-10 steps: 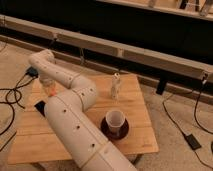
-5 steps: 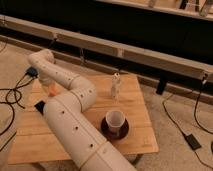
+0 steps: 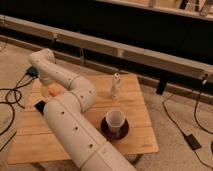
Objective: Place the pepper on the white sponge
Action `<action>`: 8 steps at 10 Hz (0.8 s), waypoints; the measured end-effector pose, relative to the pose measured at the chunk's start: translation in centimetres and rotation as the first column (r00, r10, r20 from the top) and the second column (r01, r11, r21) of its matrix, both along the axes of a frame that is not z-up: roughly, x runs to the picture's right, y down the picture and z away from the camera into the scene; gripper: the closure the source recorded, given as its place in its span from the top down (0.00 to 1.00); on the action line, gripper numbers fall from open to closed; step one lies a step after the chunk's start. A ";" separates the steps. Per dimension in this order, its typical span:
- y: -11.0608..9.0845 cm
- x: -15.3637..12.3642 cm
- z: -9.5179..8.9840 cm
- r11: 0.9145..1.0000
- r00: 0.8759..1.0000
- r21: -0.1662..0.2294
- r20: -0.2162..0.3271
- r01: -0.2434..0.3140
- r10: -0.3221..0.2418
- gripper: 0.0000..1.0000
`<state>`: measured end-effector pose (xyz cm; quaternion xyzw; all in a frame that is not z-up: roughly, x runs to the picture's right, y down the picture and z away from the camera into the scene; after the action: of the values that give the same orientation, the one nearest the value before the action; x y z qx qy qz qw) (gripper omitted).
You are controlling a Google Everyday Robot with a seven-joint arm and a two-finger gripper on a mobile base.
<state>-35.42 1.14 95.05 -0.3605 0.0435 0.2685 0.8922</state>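
Hardly anything has shifted since half a second ago: my arm (image 3: 75,130) keeps the same bend, and the white cup (image 3: 115,120) sits where it sat. Taking that cup as my landmark, it stands upright on a dark round saucer (image 3: 105,131) on the wooden bench (image 3: 140,142). My arm rises from the near edge to the cup's left, folds at an elbow just left of the cup, and runs on to the far-left part of the bench. From there it turns down to my tool (image 3: 46,89), which hangs low over the bench, well to the left of the cup. The pepper (image 3: 53,93) shows as a small orange patch right at the tool, on the side facing the cup. The tool is more than half open, but I cannot tell whether it has hold of the pepper or the pepper lies on the wood beside it. A flat black object (image 3: 39,106) lies on the bench just nearer than the tool, also far left of the cup. Behind the cup stands a small pale bottle (image 3: 116,86), upright and apart from it. Dark cables (image 3: 10,100) trail over the floor beyond the bench's left edge.
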 end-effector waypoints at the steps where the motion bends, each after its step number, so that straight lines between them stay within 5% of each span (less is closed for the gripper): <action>1: -0.4 0.3 -0.4 1.000 1.000 -0.003 0.001 -0.003 0.003 0.71; 3: -1.2 1.2 -1.4 1.000 1.000 -0.014 0.003 -0.002 0.002 0.71; 8: -2.1 6.1 -6.8 0.989 0.997 -0.125 -0.004 0.075 -0.076 0.71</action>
<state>-29.36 -0.96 88.30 -0.4124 0.0776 0.2327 0.8773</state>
